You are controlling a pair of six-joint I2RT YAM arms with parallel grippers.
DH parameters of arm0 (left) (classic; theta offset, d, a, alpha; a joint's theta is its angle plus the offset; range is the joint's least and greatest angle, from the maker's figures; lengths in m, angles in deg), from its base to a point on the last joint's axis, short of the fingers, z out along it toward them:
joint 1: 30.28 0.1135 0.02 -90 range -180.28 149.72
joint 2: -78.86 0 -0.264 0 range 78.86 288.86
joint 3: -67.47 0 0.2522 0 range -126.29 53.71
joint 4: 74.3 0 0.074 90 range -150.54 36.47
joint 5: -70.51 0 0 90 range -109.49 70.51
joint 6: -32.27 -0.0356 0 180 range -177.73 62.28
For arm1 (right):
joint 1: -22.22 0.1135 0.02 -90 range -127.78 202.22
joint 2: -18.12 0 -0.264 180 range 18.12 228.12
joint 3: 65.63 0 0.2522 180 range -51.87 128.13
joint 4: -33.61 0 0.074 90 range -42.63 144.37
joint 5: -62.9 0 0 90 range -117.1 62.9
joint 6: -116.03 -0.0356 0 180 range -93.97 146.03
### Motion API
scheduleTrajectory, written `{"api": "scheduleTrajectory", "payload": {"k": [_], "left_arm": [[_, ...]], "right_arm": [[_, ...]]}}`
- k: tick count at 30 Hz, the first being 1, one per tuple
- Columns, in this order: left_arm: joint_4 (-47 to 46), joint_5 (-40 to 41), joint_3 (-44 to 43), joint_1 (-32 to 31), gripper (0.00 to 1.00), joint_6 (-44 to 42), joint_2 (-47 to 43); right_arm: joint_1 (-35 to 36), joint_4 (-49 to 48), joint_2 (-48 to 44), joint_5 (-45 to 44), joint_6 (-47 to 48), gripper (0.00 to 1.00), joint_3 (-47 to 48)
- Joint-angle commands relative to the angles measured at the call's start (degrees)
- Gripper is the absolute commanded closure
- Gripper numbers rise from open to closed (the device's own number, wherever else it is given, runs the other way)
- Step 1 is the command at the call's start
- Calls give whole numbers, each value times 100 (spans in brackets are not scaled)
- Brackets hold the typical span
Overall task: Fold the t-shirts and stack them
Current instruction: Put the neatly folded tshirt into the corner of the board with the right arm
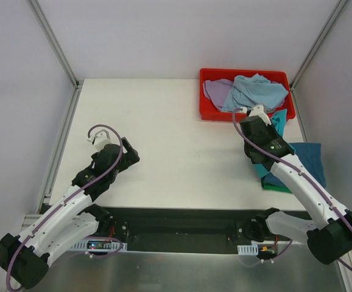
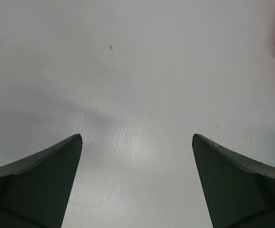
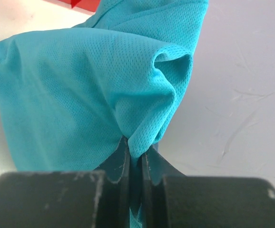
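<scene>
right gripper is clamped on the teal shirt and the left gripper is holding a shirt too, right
Not quite. The left gripper is open and holds nothing; the left wrist view shows only table between its fingers. The right gripper is indeed clamped on the teal shirt.

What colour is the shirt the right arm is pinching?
Turquoise. The t-shirt shows best in the right wrist view.

right end effector [image 3: 134, 159] pinching bunched teal t-shirt [image 3: 87, 90], white table [image 3: 244, 95] beside
</scene>
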Motion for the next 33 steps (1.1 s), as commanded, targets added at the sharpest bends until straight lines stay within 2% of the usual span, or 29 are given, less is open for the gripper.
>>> {"api": "scheduleTrajectory", "payload": {"k": [1,5,8,14,20,24,28,33], "left_arm": [[70,218,31,55,1,-43,-56],[97,236,13,55,1,-60,-73],[97,218,-4,55,1,-95,-21],[97,175,-101,55,1,-166,181],[106,262,-57,55,1,-175,68],[106,333,-31,55,1,-166,23],[106,350,-40,55,1,-201,32],[106,359,-31,55,1,-219,23]], "right_arm": [[-393,353,-283,-171,244,100,455],[-921,424,-503,540,165,100,403],[-1491,327,-452,752,200,100,130],[-2362,-330,-56,937,358,100,-177],[-3487,-1008,576,542,42,100,-266],[-3831,-1508,876,550,-64,100,-335],[-4042,-2132,841,1077,199,100,-625],[-4288,-2195,850,1893,76,100,-635]]}}
